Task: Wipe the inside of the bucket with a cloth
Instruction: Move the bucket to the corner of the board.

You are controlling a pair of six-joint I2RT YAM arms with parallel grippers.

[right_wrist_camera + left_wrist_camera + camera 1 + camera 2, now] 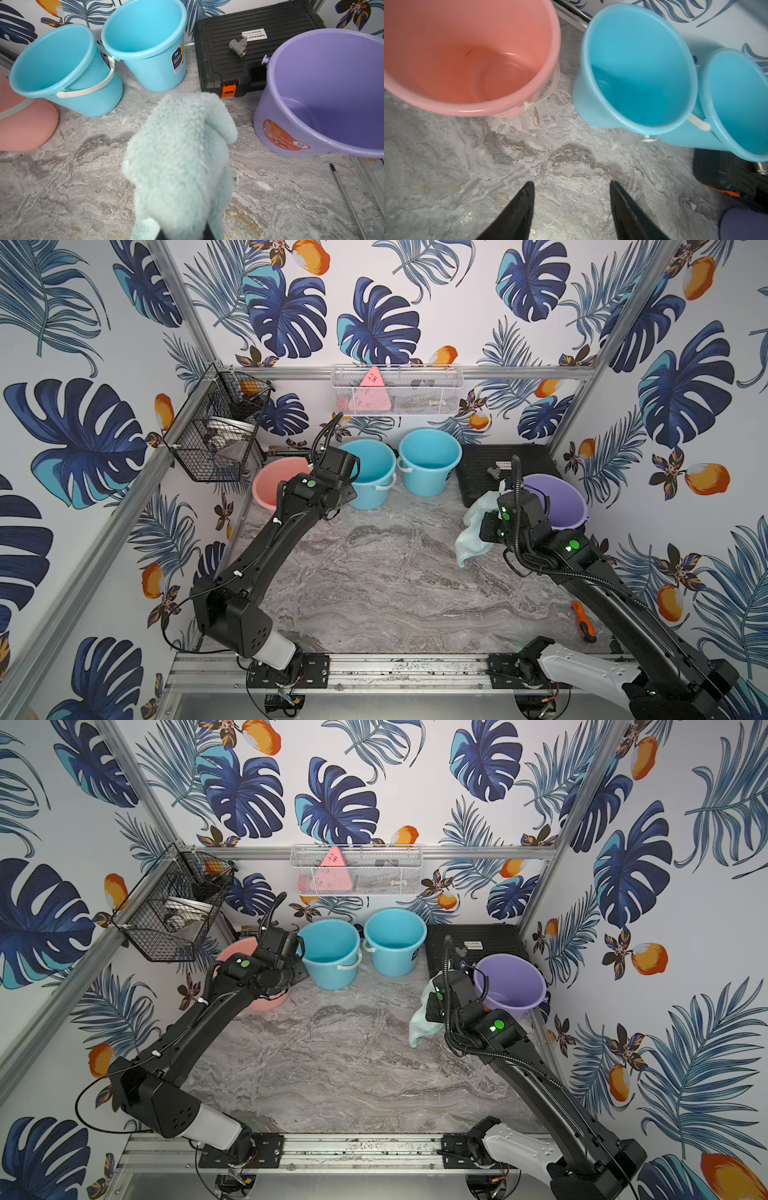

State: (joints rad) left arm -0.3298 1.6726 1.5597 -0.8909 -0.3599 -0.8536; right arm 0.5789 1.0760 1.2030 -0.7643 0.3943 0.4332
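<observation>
Cloth: there is one, pale mint and fluffy. It is bunched in the right gripper and hangs just left of the purple bucket, outside it. The jaws are closed tight on the cloth, and its pile hides the fingertips in the right wrist view. Whether the loose lower end reaches the table cannot be told.

There are four buckets. One pink stands far left, two blue stand side by side at the back, and the purple one is on the right. All four stand open-mouthed with nothing inside. One black case lies behind the purple bucket, with one metal fitting on its lid. One screwdriver lies by the right wall. Two wire baskets hang on the walls, one black and one white.

There are two arms. The right arm reaches forward from its near-right base, its wrist turned leftward beside the purple bucket's rim. The left arm stretches from its near-left base, with its wrist over the pink bucket's near side. The left gripper points down at bare table in front of the pink and nearer blue buckets. Its jaws are about half apart and hold nothing.
</observation>
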